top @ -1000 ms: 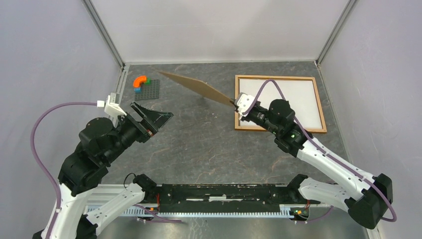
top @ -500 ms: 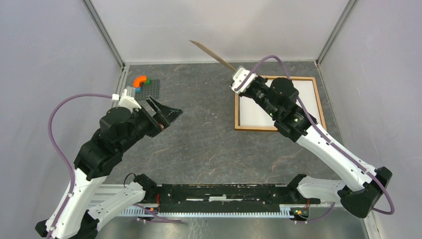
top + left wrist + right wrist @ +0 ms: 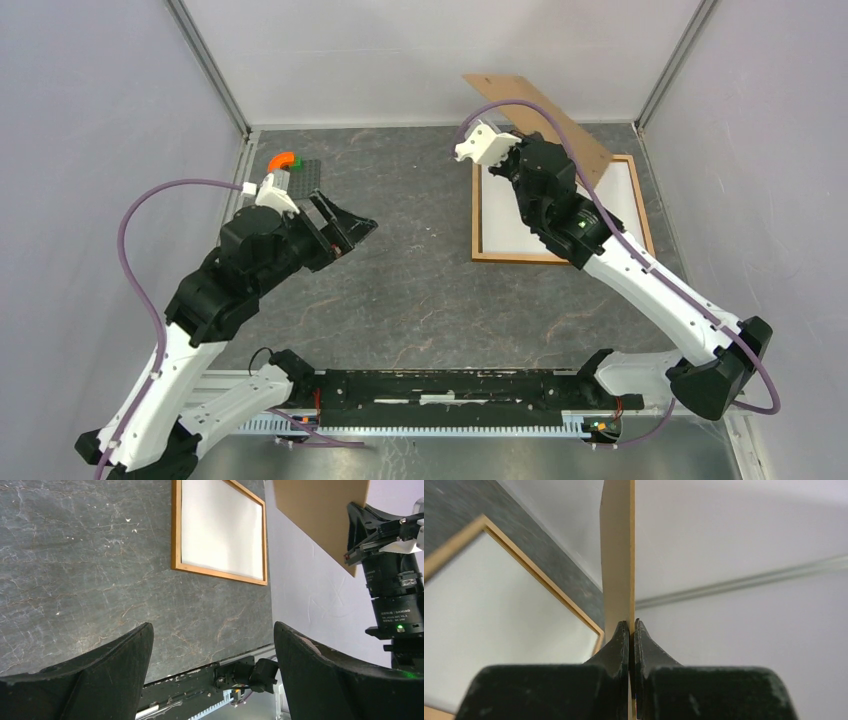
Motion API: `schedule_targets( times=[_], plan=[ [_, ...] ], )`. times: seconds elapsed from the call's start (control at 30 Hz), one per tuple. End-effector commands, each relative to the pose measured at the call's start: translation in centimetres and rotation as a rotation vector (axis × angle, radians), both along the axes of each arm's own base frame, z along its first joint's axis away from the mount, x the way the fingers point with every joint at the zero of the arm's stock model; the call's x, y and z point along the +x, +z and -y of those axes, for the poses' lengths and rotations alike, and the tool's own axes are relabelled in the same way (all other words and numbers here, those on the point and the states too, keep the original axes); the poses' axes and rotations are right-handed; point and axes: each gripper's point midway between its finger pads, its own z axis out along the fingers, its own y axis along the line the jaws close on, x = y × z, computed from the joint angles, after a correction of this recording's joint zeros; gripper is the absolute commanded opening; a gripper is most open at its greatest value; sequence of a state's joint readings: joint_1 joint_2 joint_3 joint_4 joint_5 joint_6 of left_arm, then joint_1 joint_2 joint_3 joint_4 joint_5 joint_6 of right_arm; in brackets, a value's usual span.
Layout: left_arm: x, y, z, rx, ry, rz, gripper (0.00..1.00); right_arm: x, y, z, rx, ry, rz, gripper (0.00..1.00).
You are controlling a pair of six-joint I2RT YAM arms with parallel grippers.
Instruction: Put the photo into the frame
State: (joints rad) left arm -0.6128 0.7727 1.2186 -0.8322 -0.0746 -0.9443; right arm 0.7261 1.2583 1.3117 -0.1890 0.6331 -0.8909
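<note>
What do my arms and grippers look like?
The left arm and right arm match: white links, black joint housings, black wedge-shaped fingers. A purple cable loops to a white block at each wrist. The right arm's wrist motor carries white DAMIAO lettering and a green light.

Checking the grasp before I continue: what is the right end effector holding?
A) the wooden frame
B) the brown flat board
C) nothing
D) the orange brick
B: the right end effector is pinched shut on the edge of the brown flat board, held up clear of the frame.
</note>
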Motion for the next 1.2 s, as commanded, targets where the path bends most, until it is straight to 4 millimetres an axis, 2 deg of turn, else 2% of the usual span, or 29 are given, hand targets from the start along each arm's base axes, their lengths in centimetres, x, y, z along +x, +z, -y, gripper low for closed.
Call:
schedule_targets(
  times=[0.0, 0.13, 0.33, 0.5, 0.73, 0.97, 1.17],
  plan=[
    [0.9, 0.2, 1.1, 0.020, -0.045, 0.036, 0.95, -1.7, 4.6, 5.2, -0.035, -0.260, 0.091, 0.00],
    [1.2, -0.4, 2.0, 0.010, -0.073, 0.015, 0.95, -2.1, 2.8, 6.5, -0.054, -0.362, 0.039, 0.00],
    [1.1, -1.5, 3.1, -0.002, -0.115, -0.027, 0.95, -1.8, -0.1, 6.4, -0.064, -0.505, -0.039, 0.00],
    [1.0, -1.7, 3.1, -0.003, -0.118, -0.028, 0.94, -1.4, -1.8, 5.8, -0.087, -0.606, -0.058, 0.00],
    [0.9, -2.0, 3.0, 0.018, -0.125, -0.031, 0.94, 0.0, -4.5, 3.3, -0.123, -0.658, -0.096, 0.00],
    [0.8, -2.4, 3.3, 0.029, -0.150, -0.039, 0.94, 0.9, -5.7, 2.2, -0.151, -0.799, -0.022, 0.00],
    [0.7, -2.6, 3.6, 0.042, -0.177, -0.043, 0.94, 1.6, -8.6, 1.5, -0.168, -0.807, -0.025, 0.00]
  ],
)
